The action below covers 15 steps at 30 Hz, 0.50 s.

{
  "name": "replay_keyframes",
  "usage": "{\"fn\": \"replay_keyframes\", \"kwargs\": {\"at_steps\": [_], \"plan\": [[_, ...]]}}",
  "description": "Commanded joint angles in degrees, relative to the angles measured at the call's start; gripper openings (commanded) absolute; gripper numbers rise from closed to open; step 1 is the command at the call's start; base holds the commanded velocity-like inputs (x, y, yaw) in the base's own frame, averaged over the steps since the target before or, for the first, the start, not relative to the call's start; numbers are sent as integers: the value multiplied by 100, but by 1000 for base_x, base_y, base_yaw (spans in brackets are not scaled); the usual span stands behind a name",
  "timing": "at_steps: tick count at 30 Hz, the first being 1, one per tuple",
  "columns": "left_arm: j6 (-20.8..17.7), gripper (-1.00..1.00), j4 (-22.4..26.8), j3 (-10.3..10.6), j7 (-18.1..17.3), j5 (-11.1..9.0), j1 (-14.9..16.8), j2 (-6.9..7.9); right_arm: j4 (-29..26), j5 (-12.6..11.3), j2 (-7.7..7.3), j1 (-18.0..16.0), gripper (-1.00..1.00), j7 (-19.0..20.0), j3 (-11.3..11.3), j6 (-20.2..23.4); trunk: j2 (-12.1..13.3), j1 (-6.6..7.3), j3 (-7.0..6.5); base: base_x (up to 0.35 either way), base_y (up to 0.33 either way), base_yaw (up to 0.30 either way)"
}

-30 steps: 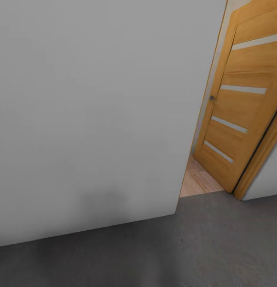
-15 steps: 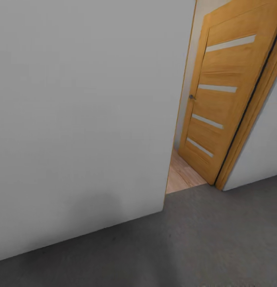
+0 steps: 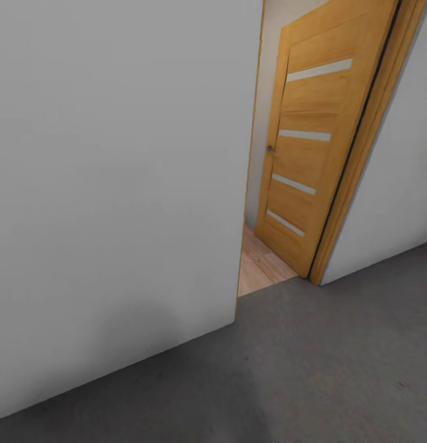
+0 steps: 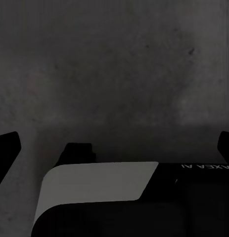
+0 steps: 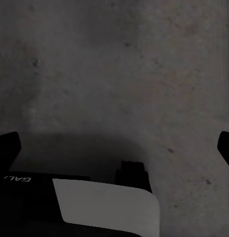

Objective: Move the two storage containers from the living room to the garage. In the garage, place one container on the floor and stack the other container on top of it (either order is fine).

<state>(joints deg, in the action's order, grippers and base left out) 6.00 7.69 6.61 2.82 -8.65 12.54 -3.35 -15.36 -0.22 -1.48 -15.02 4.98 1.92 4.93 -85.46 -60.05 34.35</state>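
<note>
Facing pale grey wall (image 3: 115, 184), open wooden door (image 3: 312, 141) to its right, wood plank floor (image 3: 259, 267) beyond. Dark grey floor (image 3: 312, 369) underfoot. Left gripper (image 4: 114, 143) and right gripper (image 5: 114, 143) spread apart, empty, over concrete.

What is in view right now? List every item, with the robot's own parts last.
Wall: one, pale grey, left of the doorway in the head view.
Second wall section: one, pale grey, right of the door frame.
Door: one, orange-brown wood with pale horizontal strips, swung open.
Door frame: one, orange-brown wood, beside the door.
Wood plank floor: one patch, light wood, beyond the doorway.
Concrete floor: one, dark grey, speckled, under the robot.
Left gripper: jaws apart, black, over dark floor.
Right gripper: jaws apart, black, over dark floor.
</note>
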Motion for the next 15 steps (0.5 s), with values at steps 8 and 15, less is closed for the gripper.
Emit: {"fn": "replay_keyframes", "kwargs": {"at_steps": [8, 15], "plan": [[15, 100, -3, 54, 19, -52, -1, -16, -10, 3, 0, -1, 100, 12, 20, 34, -3, 0, 5, 0, 0, -185], [14, 100, 0, 60, 8, -57, -13, -33, -3, 4, 6, -1, 100, 12, 23, 34, -3, 0, 5, 0, 0, -48]]}}
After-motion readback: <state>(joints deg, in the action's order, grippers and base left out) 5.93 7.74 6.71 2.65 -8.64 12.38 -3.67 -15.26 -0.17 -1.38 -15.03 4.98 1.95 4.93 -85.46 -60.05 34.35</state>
